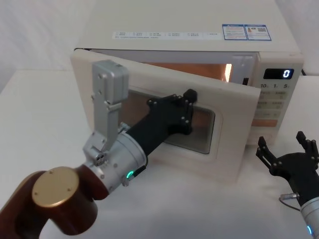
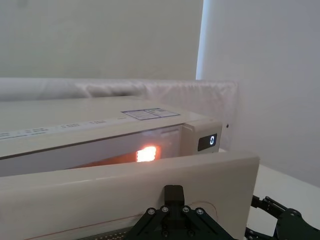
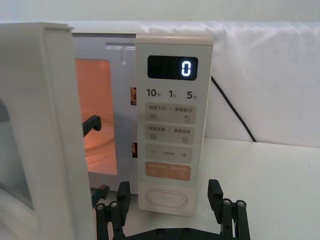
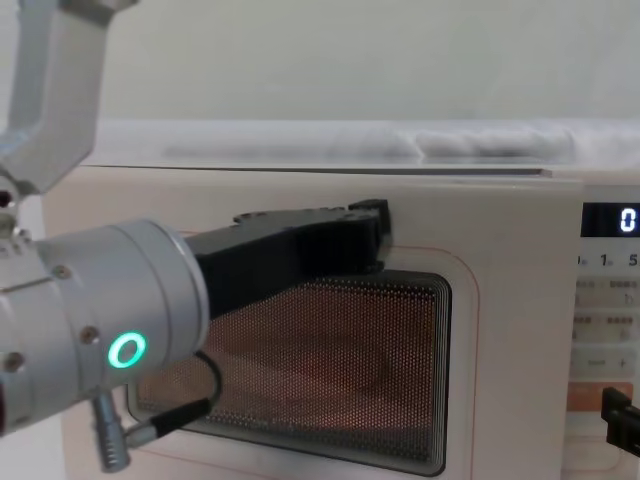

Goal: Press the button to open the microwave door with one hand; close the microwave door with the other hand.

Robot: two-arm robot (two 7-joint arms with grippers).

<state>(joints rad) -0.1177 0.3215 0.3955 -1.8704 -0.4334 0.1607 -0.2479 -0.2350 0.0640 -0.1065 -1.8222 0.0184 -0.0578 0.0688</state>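
Nearest the lens, my left gripper [image 1: 188, 101], fingers together, presses flat on the half-open microwave door [image 1: 234, 149] to swing it shut, while my right gripper [image 1: 286, 149], jaws apart, waits before the button [image 3: 163, 198].

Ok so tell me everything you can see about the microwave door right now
The microwave door is a wide cream-white panel with a dark mesh window outlined by a thin pink line. It looks like glossy plastic. It stands partly open, hinged on the robot's left, its free edge swung out from the control panel, so the lit orange cavity shows through the gap. The left gripper is against its outer face near the window's top edge. The right gripper hangs apart from it, in front of the control panel.
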